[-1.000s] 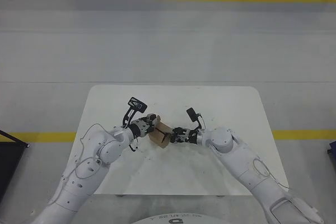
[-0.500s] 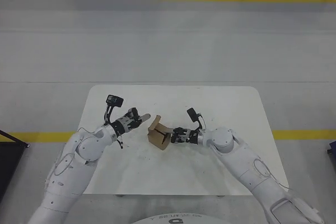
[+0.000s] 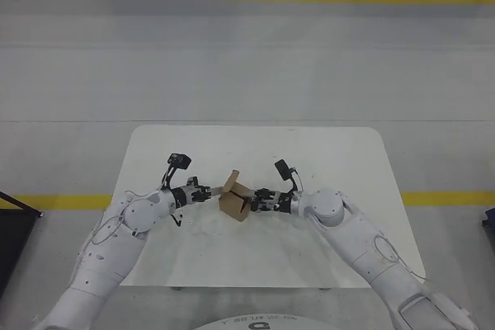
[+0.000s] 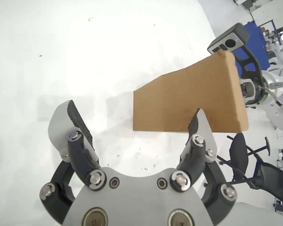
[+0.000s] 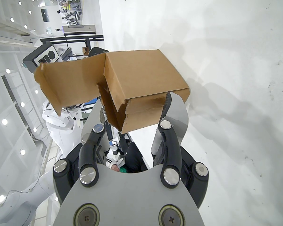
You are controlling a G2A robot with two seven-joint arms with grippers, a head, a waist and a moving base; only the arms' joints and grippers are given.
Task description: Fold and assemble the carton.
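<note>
We see one carton (image 3: 235,198), one flap raised and its inside partly showing, at the middle of the white table (image 3: 338,157). Two grippers flank the carton. The right gripper (image 5: 133,105) pinches its end wall. The left gripper (image 4: 135,109), fingers spread, sits just beside its opposite side. A grey floor (image 3: 247,66) with two yellow lines (image 3: 454,198) surrounds the table.

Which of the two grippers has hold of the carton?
The right gripper: it clamps the carton by one end. The left gripper hangs open beside the raised flap, gripping nothing.
</note>
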